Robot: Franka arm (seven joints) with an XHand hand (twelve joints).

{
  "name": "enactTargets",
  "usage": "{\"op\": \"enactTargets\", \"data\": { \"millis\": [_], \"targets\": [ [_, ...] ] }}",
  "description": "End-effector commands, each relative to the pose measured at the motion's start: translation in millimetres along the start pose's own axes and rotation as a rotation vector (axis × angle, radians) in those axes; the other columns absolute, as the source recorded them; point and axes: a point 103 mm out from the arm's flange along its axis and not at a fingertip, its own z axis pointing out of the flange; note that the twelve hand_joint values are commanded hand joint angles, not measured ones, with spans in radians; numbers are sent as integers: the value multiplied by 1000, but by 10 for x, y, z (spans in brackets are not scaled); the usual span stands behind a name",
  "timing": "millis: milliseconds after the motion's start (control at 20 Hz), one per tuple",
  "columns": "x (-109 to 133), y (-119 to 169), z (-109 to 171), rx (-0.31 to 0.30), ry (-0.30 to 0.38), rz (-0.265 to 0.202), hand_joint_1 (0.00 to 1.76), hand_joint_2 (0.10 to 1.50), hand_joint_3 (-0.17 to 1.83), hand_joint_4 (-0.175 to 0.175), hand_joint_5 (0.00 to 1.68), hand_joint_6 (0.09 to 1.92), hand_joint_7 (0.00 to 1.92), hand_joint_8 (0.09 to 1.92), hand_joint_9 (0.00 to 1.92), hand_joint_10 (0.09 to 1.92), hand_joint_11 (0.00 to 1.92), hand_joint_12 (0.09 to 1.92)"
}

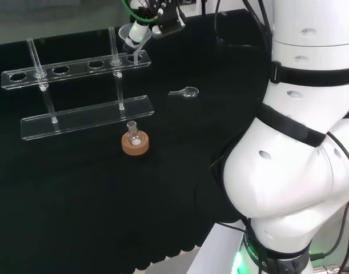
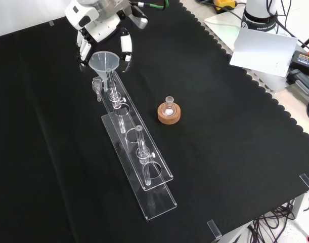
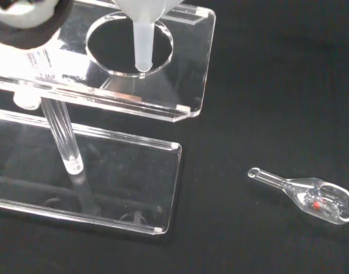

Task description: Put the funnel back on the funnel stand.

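A clear plastic funnel (image 1: 134,37) hangs at the right end of the clear acrylic funnel stand (image 1: 77,67) in the head view. The black and white hand (image 1: 147,16) is above it, fingers curled about the funnel's cone. In the front view the funnel (image 2: 104,62) sits between the fingers (image 2: 126,46) of the hand (image 2: 98,23), over the far end of the stand (image 2: 139,152). In the wrist view the funnel's stem (image 3: 143,45) points into the end hole of the stand's top shelf (image 3: 185,85), its tip near the hole's rim. Whether the tip has passed through is unclear.
A small glass flask on a cork ring (image 1: 135,142) stands in front of the stand, right of it (image 2: 169,112) in the front view. A small clear glass scoop (image 3: 311,197) lies on the cloth beside the stand's end (image 1: 185,92). The arm's white links (image 1: 300,148) stand at the right.
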Motion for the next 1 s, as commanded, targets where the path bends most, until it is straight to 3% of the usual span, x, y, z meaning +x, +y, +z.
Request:
{"op": "enactTargets", "data": {
  "millis": [50, 400, 700, 1000],
  "targets": [
    [-5, 24, 60, 23, -2, 4, 752, 750, 536, 40, 845, 606, 705, 596, 998, 354, 807, 1184],
    [-3, 20, 141, 50, 10, -1, 686, 694, 500, -20, 548, 630, 523, 664, 844, 407, 681, 1242],
    [55, -46, 130, 63, 12, -3, 517, 660, 321, -33, 360, 315, 246, 694, 510, 603, 433, 1379],
    [128, -185, 98, 58, 7, -1, 414, 649, 156, -30, 321, 87, 106, 681, 310, 740, 291, 1475]
  ]
}}
